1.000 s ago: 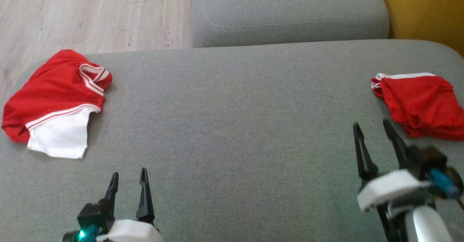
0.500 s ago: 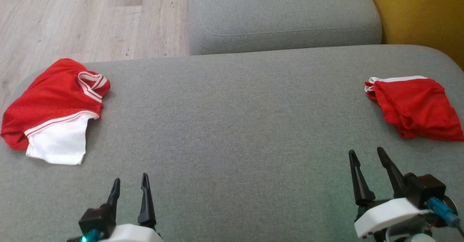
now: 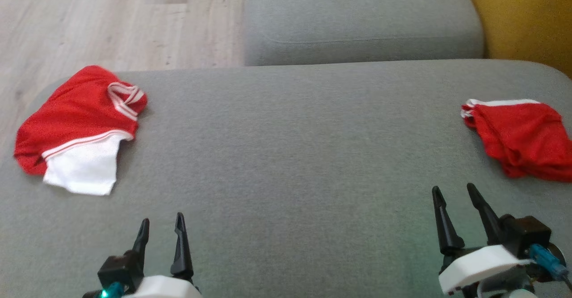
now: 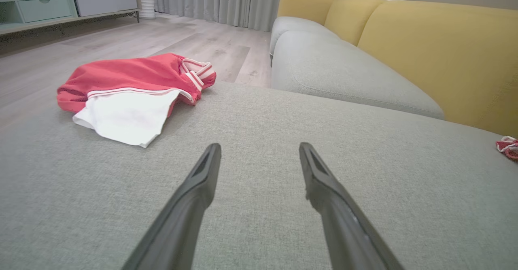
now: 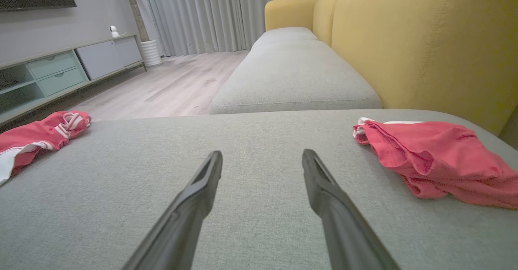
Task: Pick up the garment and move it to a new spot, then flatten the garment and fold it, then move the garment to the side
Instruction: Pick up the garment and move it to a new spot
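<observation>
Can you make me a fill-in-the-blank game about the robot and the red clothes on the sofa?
1. The white-and-red garment lies on the robot's ____ side.
2. The left gripper and the right gripper are both ____, holding nothing.
3. The cushion under the garment is coloured ____.
4. The sofa back is coloured ____.

Missing words: left; open; gray; yellow.

Both arms sit low at the near edge, the left gripper [image 3: 161, 226] and the right gripper [image 3: 453, 191] each with fingers spread apart, pointing away, holding nothing.
</observation>
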